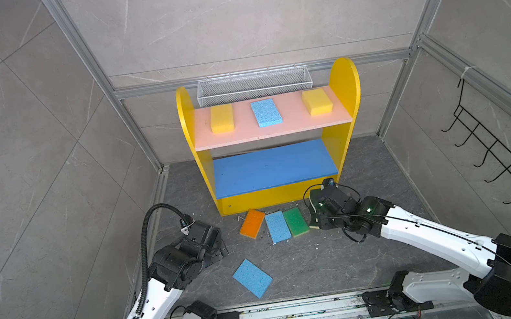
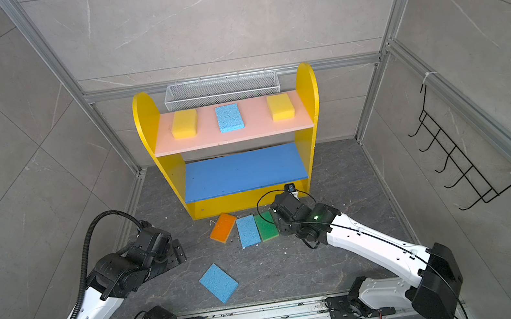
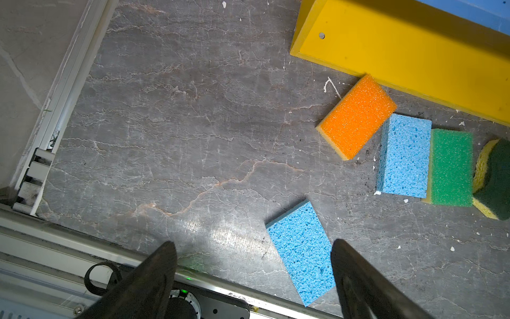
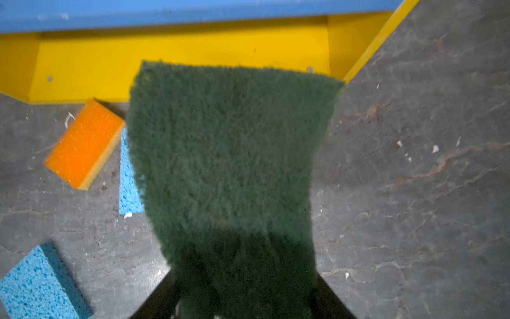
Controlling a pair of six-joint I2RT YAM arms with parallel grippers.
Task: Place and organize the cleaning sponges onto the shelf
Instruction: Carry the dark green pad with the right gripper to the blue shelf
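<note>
While you scan a top view, the shelf (image 1: 343,80) carries three sponges (image 1: 266,113) on its pink board (image 1: 244,136); the blue board (image 1: 272,168) lies bare, open room. Left wrist: your left gripper (image 3: 251,247) stands spread and empty near the lone blue sponge (image 3: 302,251). Right wrist: your right gripper (image 4: 242,301) is clamped on the dark green sponge (image 4: 229,154), close before the yellow base (image 4: 179,55); lift too little and it may catch the blue board's edge.

The shelf (image 1: 343,80) looks like smooth painted wood, faintly glossy, on a dark veined stone-look floor (image 3: 193,138). In front of the shelf, the light blue sponge (image 3: 302,252) is coarse open-pored foam, the orange sponge (image 3: 357,116) finer-grained, and the dark green sponge (image 4: 229,154) has a matt, fuzzy fibrous face.
</note>
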